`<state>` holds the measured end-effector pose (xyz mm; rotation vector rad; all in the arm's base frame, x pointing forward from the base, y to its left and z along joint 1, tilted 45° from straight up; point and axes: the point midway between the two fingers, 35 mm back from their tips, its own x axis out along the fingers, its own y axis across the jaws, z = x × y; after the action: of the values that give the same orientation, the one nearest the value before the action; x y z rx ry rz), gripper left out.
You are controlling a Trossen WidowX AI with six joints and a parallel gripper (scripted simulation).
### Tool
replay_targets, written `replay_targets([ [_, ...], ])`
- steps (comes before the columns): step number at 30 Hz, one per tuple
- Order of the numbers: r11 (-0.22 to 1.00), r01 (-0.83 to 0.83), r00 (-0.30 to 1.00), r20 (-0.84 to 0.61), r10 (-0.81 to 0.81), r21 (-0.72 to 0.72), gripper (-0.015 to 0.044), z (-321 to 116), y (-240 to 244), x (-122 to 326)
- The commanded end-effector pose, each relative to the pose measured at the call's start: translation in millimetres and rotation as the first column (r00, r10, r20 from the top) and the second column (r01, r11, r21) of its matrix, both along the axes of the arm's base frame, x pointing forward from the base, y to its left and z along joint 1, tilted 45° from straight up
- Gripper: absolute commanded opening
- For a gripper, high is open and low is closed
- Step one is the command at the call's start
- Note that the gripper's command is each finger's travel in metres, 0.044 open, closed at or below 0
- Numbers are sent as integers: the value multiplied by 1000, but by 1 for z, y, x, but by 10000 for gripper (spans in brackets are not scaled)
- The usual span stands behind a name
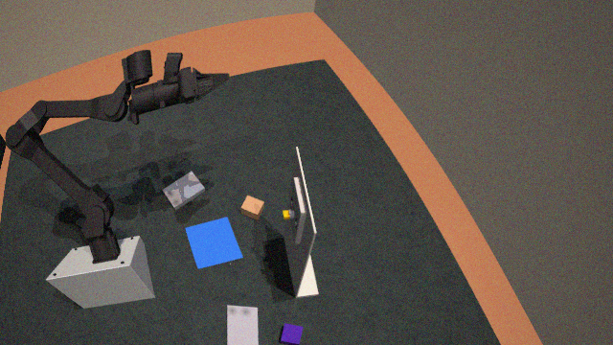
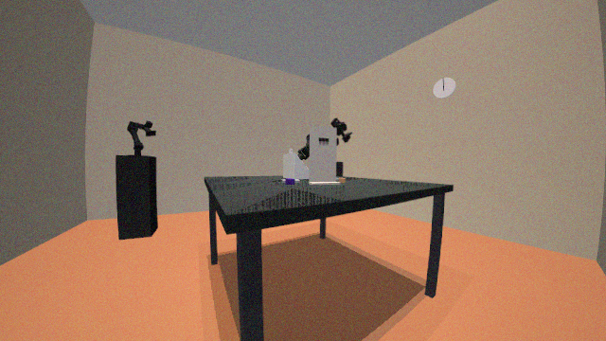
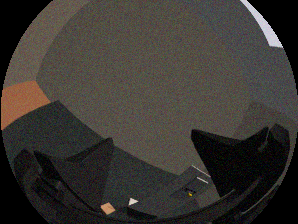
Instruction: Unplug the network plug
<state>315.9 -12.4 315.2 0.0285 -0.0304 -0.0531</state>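
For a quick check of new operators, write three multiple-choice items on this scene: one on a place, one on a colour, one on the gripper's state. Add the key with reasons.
1. Where is the plug?
A. Inside the marked square
B. At the upright panel
C. Between the gripper's fingers

2. What colour is the marked square?
A. Blue
B. Green
C. Red

3. How does the gripper stand?
A. Shut on the plug
B. Shut on the orange block
C. Open, holding nothing

Key:
1: B, the top view shows the plug's yellow part right at the panel, off the square.
2: A, the flat square in the top view is plainly blue.
3: C, the wrist view shows the fingers wide apart with nothing gripped.
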Motion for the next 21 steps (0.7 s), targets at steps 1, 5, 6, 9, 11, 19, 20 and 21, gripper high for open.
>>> replay_targets([
  [1, 1000, 1, 1000, -2, -1, -4, 374, -1, 0, 0],
  [5, 996, 27, 999, -40, -30, -81, 269, -26, -9, 6],
  [6, 994, 33, 998, -51, -39, -104, 243, -33, -12, 7],
  [9, 984, 50, 994, -85, -65, -172, 164, -56, -20, 10],
  [11, 974, 58, 991, -107, -82, -217, 156, -70, -25, 10],
  [19, 919, 65, 969, -196, -151, -389, 156, -128, -45, 4],
  [20, 911, 63, 965, -207, -159, -409, 156, -135, -47, 2],
  [21, 902, 60, 962, -218, -168, -428, 156, -142, -50, 0],
])
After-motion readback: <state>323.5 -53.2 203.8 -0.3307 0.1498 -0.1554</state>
